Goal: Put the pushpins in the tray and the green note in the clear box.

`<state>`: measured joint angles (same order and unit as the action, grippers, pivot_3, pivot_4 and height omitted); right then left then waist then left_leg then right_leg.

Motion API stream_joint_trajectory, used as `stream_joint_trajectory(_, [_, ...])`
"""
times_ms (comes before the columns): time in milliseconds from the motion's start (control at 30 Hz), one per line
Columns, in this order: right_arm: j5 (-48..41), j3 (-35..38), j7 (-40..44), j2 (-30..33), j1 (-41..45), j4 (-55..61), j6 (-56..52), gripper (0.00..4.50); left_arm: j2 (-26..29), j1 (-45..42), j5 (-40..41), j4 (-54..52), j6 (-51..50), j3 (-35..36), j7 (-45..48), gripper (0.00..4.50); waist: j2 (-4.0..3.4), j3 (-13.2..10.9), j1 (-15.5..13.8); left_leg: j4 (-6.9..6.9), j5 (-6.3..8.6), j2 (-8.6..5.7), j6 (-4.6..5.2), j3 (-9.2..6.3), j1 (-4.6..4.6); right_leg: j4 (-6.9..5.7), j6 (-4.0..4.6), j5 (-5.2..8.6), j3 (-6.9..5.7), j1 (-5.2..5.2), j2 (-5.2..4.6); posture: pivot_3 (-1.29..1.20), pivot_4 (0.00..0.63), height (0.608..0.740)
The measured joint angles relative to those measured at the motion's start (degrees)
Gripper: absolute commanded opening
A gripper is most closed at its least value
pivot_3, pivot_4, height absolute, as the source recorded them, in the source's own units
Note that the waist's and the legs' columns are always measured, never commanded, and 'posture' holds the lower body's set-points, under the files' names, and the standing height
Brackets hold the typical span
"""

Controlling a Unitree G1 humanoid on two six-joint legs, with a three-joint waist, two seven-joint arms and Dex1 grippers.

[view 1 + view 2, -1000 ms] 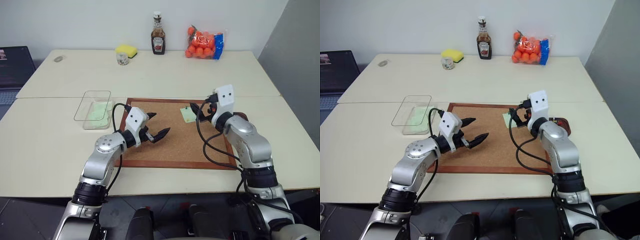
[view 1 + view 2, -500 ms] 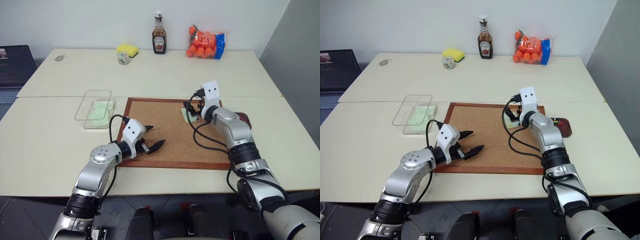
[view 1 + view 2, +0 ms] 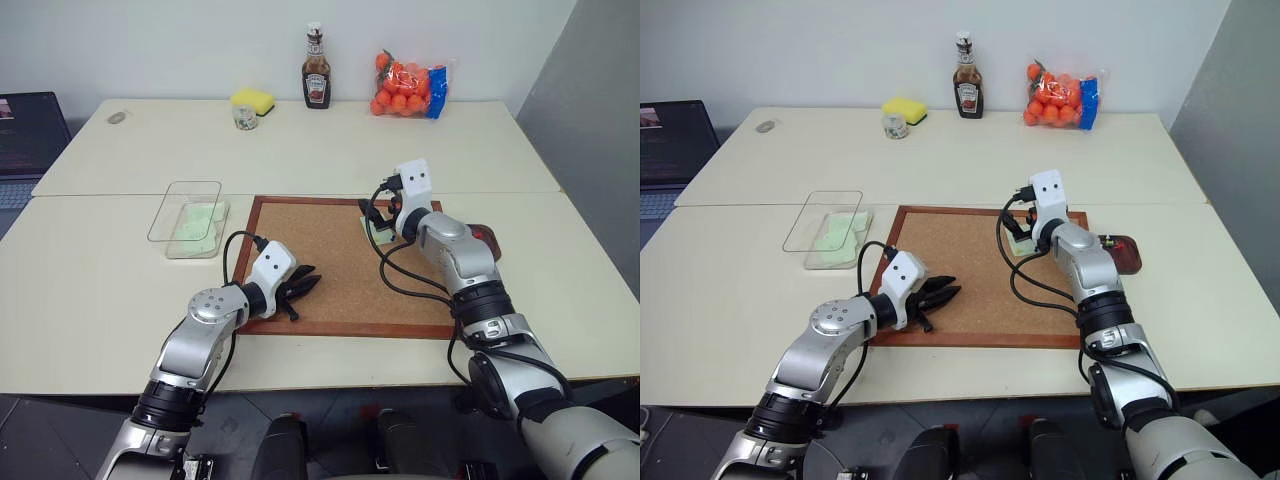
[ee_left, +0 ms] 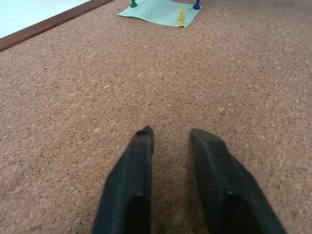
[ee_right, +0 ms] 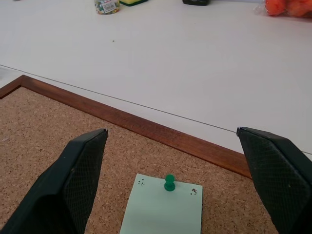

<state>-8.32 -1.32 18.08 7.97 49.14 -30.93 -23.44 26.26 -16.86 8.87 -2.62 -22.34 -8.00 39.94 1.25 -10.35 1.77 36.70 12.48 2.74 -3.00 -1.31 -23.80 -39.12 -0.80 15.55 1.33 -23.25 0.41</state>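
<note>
Pale cream worktop (image 3: 120, 270) against a white wall, with a wood-framed cork board (image 3: 330, 262) lying in the middle. Left claw (image 4: 170, 139) sits low over the board's near left part, fingers almost together with just a narrow gap, nothing in them. Right claw (image 5: 170, 141) is spread wide and empty, hanging over the board's far right corner, straddling the green note (image 5: 163, 207). That note is pinned flat to the cork; a green pushpin (image 5: 169, 183) stands at its far edge, and the left wrist view also shows a yellow pushpin (image 4: 181, 16) and a blue one (image 4: 196, 6) on it. Reddish-brown tray (image 3: 1127, 252) sits on the worktop just past the board's right edge, partly behind the right arm. Clear box (image 3: 188, 218) is left of the board with pale green sheets inside. Far back: yellow sponge (image 3: 253, 99), small jar (image 3: 244, 118), sauce bottle (image 3: 316, 80), bag of oranges (image 3: 408, 86).
</note>
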Motion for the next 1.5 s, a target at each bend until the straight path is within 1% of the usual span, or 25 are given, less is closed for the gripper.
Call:
stream_joint_trajectory(33, [0.09, 0.00, 0.29, -0.24, 0.03, -1.11, 0.09, 4.50, 0.00, -0.07, -0.02, 0.00, -0.20, 0.02, -0.24, 0.25, 0.00, 0.00, 0.01, 0.00, 0.00, 0.00, 0.00, 0.00, 0.00, 0.00, 0.00, 0.00, 0.00, 0.00, 0.00, 0.00, 0.150, 0.740])
stream_joint_trajectory(67, [0.12, 0.01, 0.50, -0.41, 0.07, -2.00, 0.31, 4.50, 0.00, -0.10, -0.03, -0.01, -0.32, 0.02, -0.39, 0.16, 0.00, 0.00, 0.01, 0.00, 0.00, 0.00, 0.00, 0.00, 0.00, 0.00, 0.00, 0.00, 0.00, 0.00, 0.00, 0.00, 0.150, 0.740])
stream_joint_trajectory(233, [0.85, -0.01, 1.14, -1.25, 1.80, -8.59, 2.74, 4.50, 0.00, -0.40, -0.08, -0.21, -1.17, -0.02, -0.61, 0.16, 0.00, 0.00, 0.04, 0.00, 0.00, 0.00, 0.00, 0.01, 0.00, 0.01, 0.00, 0.00, 0.01, 0.00, 0.00, 0.00, 0.150, 0.740])
stream_joint_trajectory(433, [2.53, 0.04, 1.03, -1.72, 6.08, -16.76, 6.87, 4.50, -0.01, -0.25, -0.18, -0.95, -1.92, -0.12, -0.93, 0.16, 0.00, 0.00, 0.06, -0.01, 0.00, 0.00, 0.00, 0.01, 0.00, 0.02, 0.00, 0.00, 0.01, 0.00, 0.00, 0.00, 0.150, 0.740])
stream_joint_trajectory(500, [2.66, 0.18, 0.68, -1.74, 7.03, -18.95, 8.09, 4.13, -0.04, 0.00, -0.22, -1.41, -2.13, -0.17, -1.12, 0.15, 0.00, 0.00, 0.06, -0.04, 0.00, 0.00, 0.00, 0.02, 0.00, 0.04, 0.01, 0.00, 0.02, 0.00, 0.00, 0.00, 0.150, 0.740])
stream_joint_trajectory(533, [2.73, 0.22, 0.45, -1.75, 7.44, -20.14, 8.49, 4.02, -0.05, 0.05, -0.23, -1.51, -2.17, -0.17, -1.19, 0.15, 0.00, 0.00, 0.06, -0.04, 0.00, 0.00, 0.00, 0.02, 0.00, 0.04, 0.01, 0.00, 0.03, 0.00, 0.00, 0.00, 0.150, 0.740])
stream_joint_trajectory(567, [2.87, 0.23, 0.26, -1.75, 7.72, -21.25, 8.98, 3.82, -0.05, 0.11, -0.24, -1.59, -2.23, -0.18, -1.30, 0.15, 0.00, 0.00, 0.06, -0.04, 0.00, 0.00, 0.00, 0.02, 0.00, 0.04, 0.01, 0.00, 0.03, 0.00, 0.00, 0.00, 0.150, 0.740])
stream_joint_trajectory(600, [3.07, 0.24, -0.03, -1.74, 7.84, -22.11, 9.42, 3.48, -0.07, 0.19, -0.24, -1.68, -2.23, -0.20, -1.45, 0.15, 0.00, 0.00, 0.06, -0.05, 0.00, 0.00, 0.00, 0.02, 0.00, 0.04, 0.01, 0.00, 0.03, 0.00, 0.00, 0.00, 0.150, 0.740])
stream_joint_trajectory(633, [3.11, 0.24, -0.34, -1.74, 7.93, -22.93, 9.70, 3.33, -0.07, 0.27, -0.23, -1.76, -2.24, -0.21, -1.58, 0.15, 0.00, 0.00, 0.06, -0.05, 0.00, 0.00, 0.00, 0.03, 0.00, 0.04, 0.01, 0.00, 0.03, 0.00, -0.01, 0.00, 0.150, 0.740])
stream_joint_trajectory(700, [3.23, 0.23, -0.69, -1.73, 8.26, -24.04, 10.32, 2.88, -0.06, 0.40, -0.24, -1.91, -2.28, -0.20, -1.69, 0.15, 0.00, 0.00, 0.06, -0.05, 0.00, 0.00, 0.00, 0.02, 0.00, 0.04, 0.01, 0.00, 0.03, 0.00, -0.01, 0.00, 0.150, 0.740])
stream_joint_trajectory(800, [3.70, 0.23, -0.79, -1.67, 8.51, -24.68, 10.81, 2.34, -0.06, 0.52, -0.24, -2.07, -2.33, -0.19, -1.76, 0.15, 0.00, 0.00, 0.06, -0.05, 0.00, 0.00, 0.00, 0.02, 0.00, 0.04, 0.01, 0.00, 0.03, 0.00, -0.01, 0.00, 0.150, 0.740])
stream_joint_trajectory(933, [3.81, 0.23, -0.74, -1.68, 8.55, -25.01, 11.41, 1.40, -0.07, 0.57, -0.23, -2.10, -2.33, -0.19, -1.82, 0.15, 0.00, 0.00, 0.06, -0.05, 0.00, 0.00, 0.00, 0.02, 0.00, 0.04, 0.01, 0.00, 0.03, 0.00, -0.01, 0.00, 0.150, 0.740])
stream_joint_trajectory(1033, [3.82, 0.23, -0.67, -1.67, 8.55, -25.01, 11.54, 0.86, -0.07, 0.62, -0.24, -2.17, -2.33, -0.19, -1.85, 0.15, 0.00, 0.00, 0.06, -0.05, 0.00, 0.00, 0.00, 0.02, 0.00, 0.04, 0.01, 0.00, 0.03, 0.00, -0.01, 0.00, 0.150, 0.740])
stream_joint_trajectory(1133, [3.84, 0.16, -0.46, -1.74, 8.55, -25.01, 11.73, 0.21, -0.08, 0.65, -0.24, -2.22, -2.33, -0.22, -1.88, 0.15, 0.00, 0.00, 0.06, -0.06, 0.00, 0.00, 0.00, 0.02, 0.00, 0.04, 0.01, 0.00, 0.03, 0.00, -0.01, 0.00, 0.150, 0.740])
stream_joint_trajectory(1167, [3.84, 0.13, -0.29, -1.78, 8.55, -25.01, 11.77, 0.09, -0.08, 0.65, -0.25, -2.24, -2.33, -0.28, -1.89, 0.15, 0.00, 0.00, 0.05, -0.06, 0.00, 0.00, 0.00, 0.02, 0.00, 0.04, 0.01, 0.00, 0.03, 0.00, -0.01, 0.00, 0.150, 0.740])
stream_joint_trajectory(1500, [3.75, 0.87, 0.56, -1.79, 7.10, -22.74, 12.69, 0.09, -0.08, 0.77, -0.46, -2.66, -2.39, -0.75, -2.01, 0.15, -0.02, -0.01, 0.05, -0.07, 0.00, 0.00, 0.00, 0.03, -0.01, 0.04, 0.01, 0.00, 0.03, -0.01, -0.01, 0.00, 0.150, 0.740])
